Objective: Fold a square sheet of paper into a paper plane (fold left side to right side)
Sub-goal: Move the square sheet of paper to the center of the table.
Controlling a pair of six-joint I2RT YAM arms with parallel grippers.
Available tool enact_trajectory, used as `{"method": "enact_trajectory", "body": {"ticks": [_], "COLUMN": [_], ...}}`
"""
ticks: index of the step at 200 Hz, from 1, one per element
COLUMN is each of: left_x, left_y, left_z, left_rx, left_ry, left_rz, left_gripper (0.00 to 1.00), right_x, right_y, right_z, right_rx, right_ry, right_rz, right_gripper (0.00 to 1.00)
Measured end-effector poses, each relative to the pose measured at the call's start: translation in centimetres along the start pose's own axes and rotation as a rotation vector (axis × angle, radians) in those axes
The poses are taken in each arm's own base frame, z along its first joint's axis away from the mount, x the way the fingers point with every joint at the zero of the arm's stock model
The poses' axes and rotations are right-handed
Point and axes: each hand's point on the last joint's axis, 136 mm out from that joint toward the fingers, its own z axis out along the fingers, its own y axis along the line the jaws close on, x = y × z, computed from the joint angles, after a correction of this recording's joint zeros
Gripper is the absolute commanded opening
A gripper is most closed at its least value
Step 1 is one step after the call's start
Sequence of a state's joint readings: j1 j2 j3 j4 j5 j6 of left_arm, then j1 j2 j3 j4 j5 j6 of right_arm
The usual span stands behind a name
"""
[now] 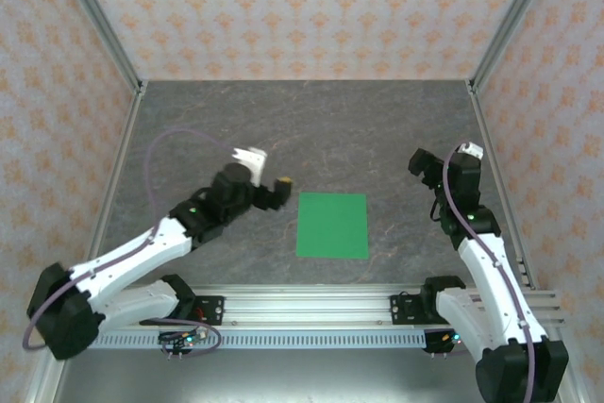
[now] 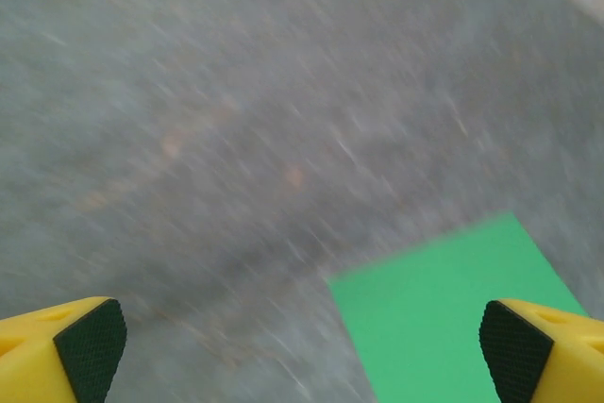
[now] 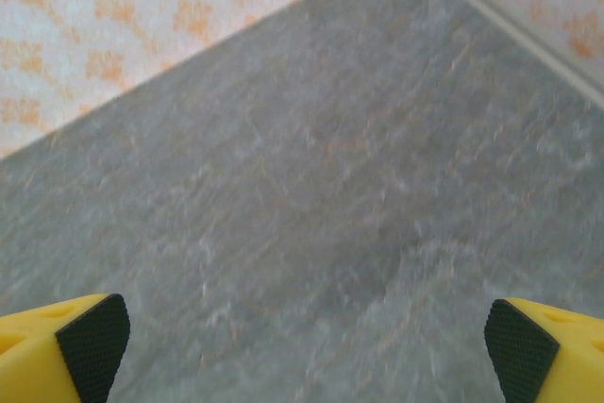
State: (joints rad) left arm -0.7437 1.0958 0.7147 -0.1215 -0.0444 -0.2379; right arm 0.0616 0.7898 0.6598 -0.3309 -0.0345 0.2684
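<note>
- The left claw has its jaws spread wide, with nothing between them.
- In the left wrist view, the left claw shows two yellow fingers with black ribbed pads at the bottom corners. Bare surface and part of the green sheet show between them.
- This claw hangs just left of the sheet, near its far left corner, and does not touch it.
- In the left wrist view, the sheet runs in from the lower right. One corner points toward the middle of the frame and the right-hand finger overlaps its edge. That view is blurred.
- The right claw also has its jaws wide apart and holds nothing.
- In the right wrist view, the right claw shows the same yellow fingers and black pads over grey stone-patterned surface.
- This claw is well to the right of the sheet and a little beyond its far edge.
- The sheet is bright green, flat and unfolded. It lies on the grey tabletop with its edges roughly square to the tabletop's sides.
- It sits between the two arms, closer to the left claw than to the right one.
- A metal rail carrying both arm bases runs just nearer than the sheet's near edge.
- A purple cable loops above the left arm, left of the sheet.
- Orange-patterned walls stand beyond the sheet and to both sides of it.
</note>
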Motion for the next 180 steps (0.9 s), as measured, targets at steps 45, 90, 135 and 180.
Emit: {"method": "enact_trajectory", "body": {"ticks": [45,90,135,180], "left_x": [5.4,9.1,11.5,12.8], "left_y": [-9.7,-11.7,-13.0,-13.8], "left_z": [4.8,9.7,11.9,13.3], "left_rx": [0.078,0.038,0.045,0.054], "left_ry": [0.294,0.492,0.628,0.696], "left_rz": [0.172,0.208,0.226,0.23], "left_gripper": [0.99,0.99,0.99,0.99], "right_x": [2.9,4.0,4.2,4.6], "right_y": [0.5,0.2,0.1,0.1], "right_z": [-2.0,-3.0,-3.1,-2.7], "right_rx": [-0.021,-0.013,-0.009,-0.001], "right_ry": [0.132,0.172,0.181,0.201], "right_rz": [0.011,0.017,0.015,0.008], "right_gripper": [1.0,1.0,1.0,1.0]}}
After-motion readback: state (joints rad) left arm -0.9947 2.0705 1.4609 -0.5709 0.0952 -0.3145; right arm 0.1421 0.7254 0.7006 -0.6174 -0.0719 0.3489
